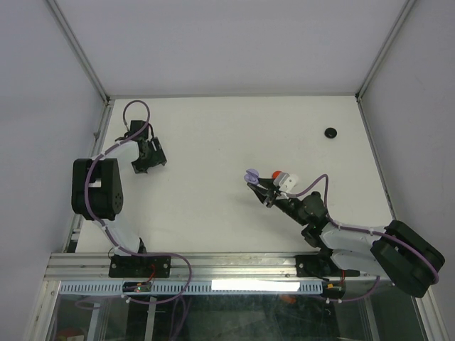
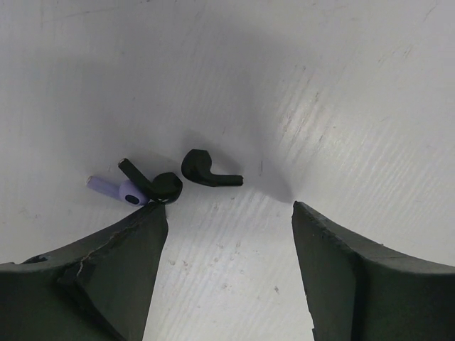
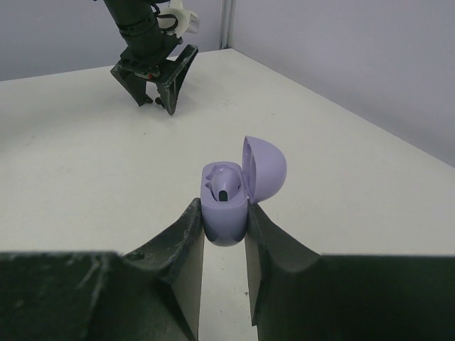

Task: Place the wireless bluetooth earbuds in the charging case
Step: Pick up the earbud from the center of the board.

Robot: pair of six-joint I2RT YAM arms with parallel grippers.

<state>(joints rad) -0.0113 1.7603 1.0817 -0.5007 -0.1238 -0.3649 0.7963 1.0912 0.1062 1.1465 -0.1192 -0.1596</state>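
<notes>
Pinched the charging case (image 3: 225,224) between the two fingers of the right gripper (image 3: 224,212), jaws drawn in narrow against its sides. Held it upright, right of the middle of the table (image 3: 85,177), lifted well clear of the surface. Looked smooth, glossy and lavender, rounded like an egg, with the domed lid (image 3: 264,169) hinged open to the right. Carried a seated earbud (image 3: 225,186) in its well, lavender too, with a dark spot on the face. Gripped with matte, dark, wedge-shaped fingers (image 3: 178,245), scuffed along the edges. Reached in diagonally from the near right corner, forearm stretched toward the table's middle.

Spread the left gripper (image 2: 229,207) wide, with nothing between its fingers, tips aimed down close over the white, faintly ribbed tabletop. Faced three loose pieces just beyond the left fingertip: a black earbud (image 2: 206,169) with a stubby stem, a second black earbud (image 2: 160,185) at its left, and a lavender earbud (image 2: 114,189) touching that one. Folded at the elbow on the near left, wrist out over the far left of the table.

Sat alone at the far right: a small black disc (image 1: 330,133).
</notes>
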